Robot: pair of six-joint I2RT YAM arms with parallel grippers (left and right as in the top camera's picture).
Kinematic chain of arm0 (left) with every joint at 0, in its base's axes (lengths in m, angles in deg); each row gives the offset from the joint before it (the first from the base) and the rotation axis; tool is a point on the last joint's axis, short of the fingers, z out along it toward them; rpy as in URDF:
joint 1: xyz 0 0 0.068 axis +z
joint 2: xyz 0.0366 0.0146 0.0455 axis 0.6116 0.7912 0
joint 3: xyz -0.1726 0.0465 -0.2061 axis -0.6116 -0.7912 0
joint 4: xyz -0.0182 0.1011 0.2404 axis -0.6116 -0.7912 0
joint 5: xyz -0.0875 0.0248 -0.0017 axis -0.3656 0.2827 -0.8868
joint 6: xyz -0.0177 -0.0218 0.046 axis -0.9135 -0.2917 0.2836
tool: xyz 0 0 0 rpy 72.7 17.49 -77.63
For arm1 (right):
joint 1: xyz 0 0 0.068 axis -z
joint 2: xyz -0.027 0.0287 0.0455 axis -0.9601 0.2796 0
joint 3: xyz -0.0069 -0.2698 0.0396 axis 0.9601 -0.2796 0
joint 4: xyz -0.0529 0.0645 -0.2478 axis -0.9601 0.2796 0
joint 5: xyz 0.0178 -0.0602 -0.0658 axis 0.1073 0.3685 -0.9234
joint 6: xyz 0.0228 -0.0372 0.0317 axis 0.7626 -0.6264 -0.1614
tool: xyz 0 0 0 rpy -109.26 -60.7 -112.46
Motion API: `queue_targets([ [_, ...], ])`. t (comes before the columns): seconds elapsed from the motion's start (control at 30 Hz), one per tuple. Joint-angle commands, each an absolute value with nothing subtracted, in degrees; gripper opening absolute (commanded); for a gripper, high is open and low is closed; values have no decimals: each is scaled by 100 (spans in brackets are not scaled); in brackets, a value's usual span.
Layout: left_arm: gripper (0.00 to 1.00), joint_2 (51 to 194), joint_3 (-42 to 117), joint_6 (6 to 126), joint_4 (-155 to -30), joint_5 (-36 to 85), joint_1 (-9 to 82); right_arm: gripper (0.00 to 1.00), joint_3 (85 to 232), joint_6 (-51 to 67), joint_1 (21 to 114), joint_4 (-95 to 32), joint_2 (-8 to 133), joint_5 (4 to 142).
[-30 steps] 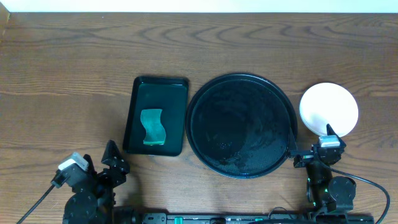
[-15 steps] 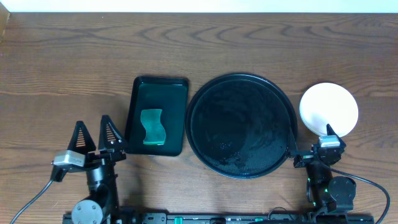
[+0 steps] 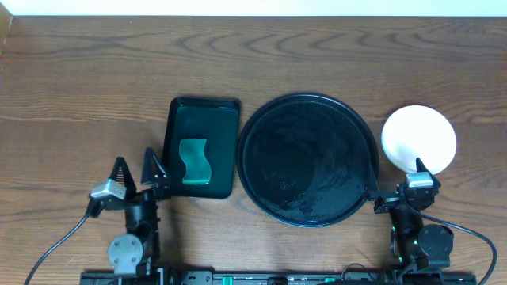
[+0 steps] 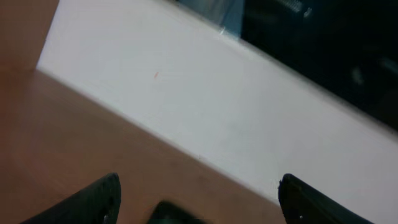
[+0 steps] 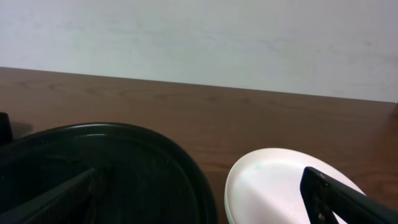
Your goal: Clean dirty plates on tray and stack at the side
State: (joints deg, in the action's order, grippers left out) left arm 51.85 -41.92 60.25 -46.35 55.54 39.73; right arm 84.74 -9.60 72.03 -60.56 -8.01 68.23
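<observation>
The large round black tray [image 3: 307, 158] lies mid-table with nothing on it; its rim shows in the right wrist view [image 5: 155, 149]. The plates [image 3: 419, 139] lie stacked to its right, a white one on top, and also show in the right wrist view [image 5: 273, 186]. My right gripper [image 3: 396, 184] is open and empty at the near edge, between tray and stack. My left gripper [image 3: 136, 168] is open and empty at the near left, just left of the small green tray. In the left wrist view its fingers [image 4: 199, 199] frame bare wood and a dark corner.
A rectangular dark green tray [image 3: 199, 146] holding a green sponge [image 3: 195, 161] sits left of the black tray. Bare wooden table [image 3: 238, 55] stretches behind everything. A pale wall [image 5: 199, 37] stands beyond the table's far edge.
My left arm has swung up and to the right, its gripper still open and coming close to the green tray. The right arm, the plates and both trays have not moved.
</observation>
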Motion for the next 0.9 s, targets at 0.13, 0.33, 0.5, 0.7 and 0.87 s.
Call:
queue_targets([
  [0.13,81,5141,-4229,6051,-5767,5584,3949,99,8466,-1030,7120,-6036,-836,6842],
  [0.33,81,5141,-4229,6344,-6252,5517,3949,99,8466,-1030,7120,-6036,-836,6842],
  [0.5,81,5141,-4229,7238,-6270,5379,3949,99,8466,-1030,7120,-6036,-836,6842],
  [0.7,81,5139,-4229,8556,-6272,5259,3949,99,8466,-1030,7120,-6036,-836,6842],
  [0.87,81,5139,-4229,9058,-6272,5261,3815,99,8466,-1030,7120,-6036,-836,6842],
])
